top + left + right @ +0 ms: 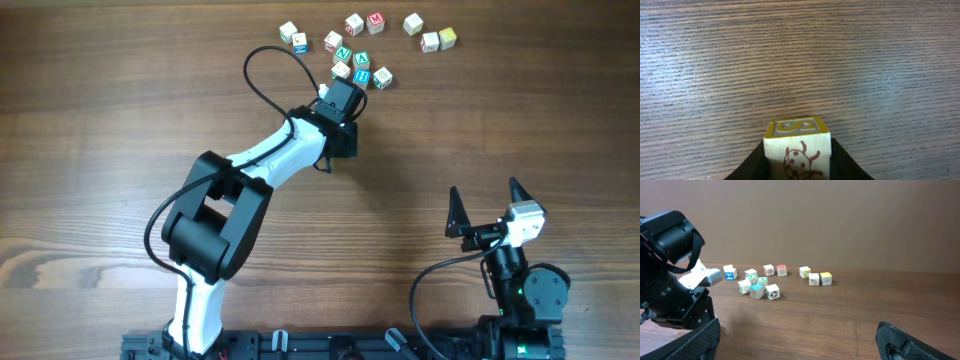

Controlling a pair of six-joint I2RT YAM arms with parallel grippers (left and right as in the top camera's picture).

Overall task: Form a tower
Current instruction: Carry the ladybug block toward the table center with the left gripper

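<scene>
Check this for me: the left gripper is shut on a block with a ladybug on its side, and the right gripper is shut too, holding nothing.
One thing is wrong: the right gripper is not shut. The overhead view shows its jaws spread wide, holding nothing. The rest stands: in the left wrist view the left gripper is shut on the ladybug block.

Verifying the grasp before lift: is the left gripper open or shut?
Left gripper is shut on the ladybug block: the wrist view shows both fingers against its sides.

Pale cube [797,150] with yellow top, brown ladybird drawing; brown wood-grain table [790,60].
</scene>
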